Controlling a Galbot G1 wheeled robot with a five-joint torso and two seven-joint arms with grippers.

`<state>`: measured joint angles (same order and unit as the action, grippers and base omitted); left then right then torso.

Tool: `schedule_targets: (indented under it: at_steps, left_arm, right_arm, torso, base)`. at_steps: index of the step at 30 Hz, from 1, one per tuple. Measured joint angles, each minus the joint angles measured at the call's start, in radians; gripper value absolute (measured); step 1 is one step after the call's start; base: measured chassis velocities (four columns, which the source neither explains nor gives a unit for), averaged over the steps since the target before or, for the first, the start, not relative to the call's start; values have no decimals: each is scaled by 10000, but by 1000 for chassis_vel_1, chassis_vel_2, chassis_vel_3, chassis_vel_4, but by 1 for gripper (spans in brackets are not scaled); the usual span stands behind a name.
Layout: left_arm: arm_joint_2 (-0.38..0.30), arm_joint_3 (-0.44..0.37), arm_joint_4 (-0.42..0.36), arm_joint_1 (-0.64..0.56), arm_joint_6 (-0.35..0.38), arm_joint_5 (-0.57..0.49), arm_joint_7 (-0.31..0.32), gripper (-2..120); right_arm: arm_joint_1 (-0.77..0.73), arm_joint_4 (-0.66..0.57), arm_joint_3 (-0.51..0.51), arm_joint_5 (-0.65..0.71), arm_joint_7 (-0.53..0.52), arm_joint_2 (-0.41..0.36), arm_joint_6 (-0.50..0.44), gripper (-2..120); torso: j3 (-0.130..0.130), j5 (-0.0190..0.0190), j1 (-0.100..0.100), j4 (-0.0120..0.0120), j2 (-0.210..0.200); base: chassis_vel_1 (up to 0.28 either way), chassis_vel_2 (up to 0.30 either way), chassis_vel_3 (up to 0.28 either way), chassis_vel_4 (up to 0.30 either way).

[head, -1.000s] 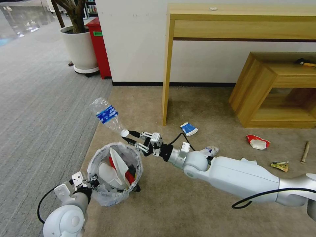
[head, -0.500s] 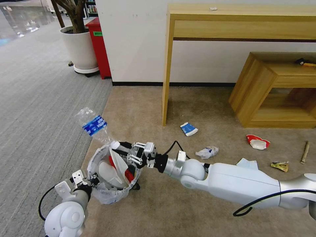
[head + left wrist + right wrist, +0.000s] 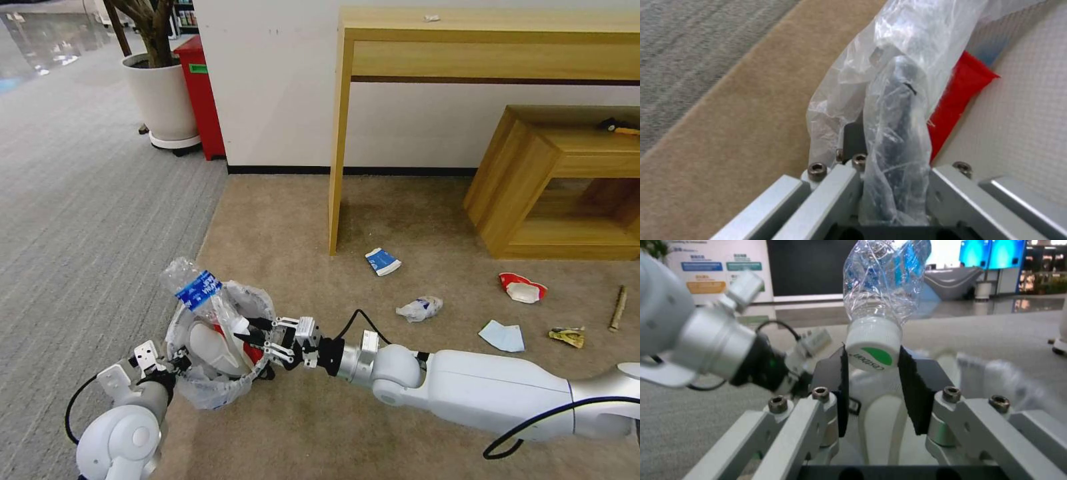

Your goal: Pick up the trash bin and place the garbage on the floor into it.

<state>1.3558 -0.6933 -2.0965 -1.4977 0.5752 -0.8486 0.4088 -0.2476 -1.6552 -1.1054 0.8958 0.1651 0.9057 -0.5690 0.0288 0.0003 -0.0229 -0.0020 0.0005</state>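
Carpet [image 3: 400, 220], beige and short-piled, is the floor here, and litter lies on it at the head view's three to four o'clock: a blue-white carton [image 3: 383, 261], a crumpled white wrapper [image 3: 419, 309], a blue mask [image 3: 502, 337], a red-white cup [image 3: 523, 288], a yellowish wrapper [image 3: 567, 337] and a wooden stick [image 3: 619, 307].

The trash bin [image 3: 200, 393] sits at seven o'clock, held clear of the carpet by the left gripper [image 3: 175, 363], whose fingers are clamped on the bag-lined rim [image 3: 896, 146]. Inside it are white slippers [image 3: 210, 347] and something red [image 3: 250, 352], piled close to the brim.

The right gripper [image 3: 243, 333] reaches in from four o'clock and pinches a clear plastic bottle [image 3: 193, 288] by its white cap [image 3: 871, 348]. The bottle's body leans out past the far rim toward eleven o'clock.

The step in hand looks like dropping the bottle into the bin. Next the fingers should part only once the cap is well inside the rim, since a long bottle on a full pile could tip back out. After that, the scattered pieces at three o'clock remain.
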Motion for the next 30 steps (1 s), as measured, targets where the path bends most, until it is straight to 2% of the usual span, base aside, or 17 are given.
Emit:
schedule_targets:
  at_steps: [9,18,21,22,24,26,29,30]
  left_arm:
    - [29,112,-679,-225,34,1,3,0]
    - [0,92,-718,-231,43,-25,7,0]
    - [-4,110,-592,-184,46,-28,1,0]
    - [-4,110,-592,-184,46,-28,1,0]
    - [-73,71,-471,-126,48,-73,-2,0]
    - [-91,54,-436,-110,49,-88,0,0]
    - [-103,39,-401,-76,51,-139,7,0]
    - [-103,39,-401,-76,51,-139,7,0]
  right_arm:
    - [-507,558,-123,-355,-269,119,-35,25]
    - [-629,726,-98,-459,-293,154,-76,25]
    - [-628,712,-61,-443,-227,149,-63,34]
    - [-628,712,-61,-443,-227,149,-63,34]
    - [-643,688,-19,-430,-152,142,-53,46]
    - [-652,686,-15,-428,-129,142,-50,49]
    - [-680,694,5,-424,-58,144,-47,63]
    - [-680,694,5,-424,-58,144,-47,63]
  torso:
    - [0,0,1,0,1]
    - [0,0,1,0,0]
    - [0,-1,0,0,1]
    - [0,-1,0,0,1]
    - [0,-1,0,0,1]
    - [0,0,0,0,1]
    - [0,-1,0,0,1]
    - [0,-1,0,0,1]
  base:
    - [0,0,0,0]
    - [0,0,0,0]
    - [0,0,0,0]
    - [0,0,0,0]
    - [0,0,0,0]
    - [0,0,0,0]
    - [0,0,0,0]
    - [0,0,0,0]
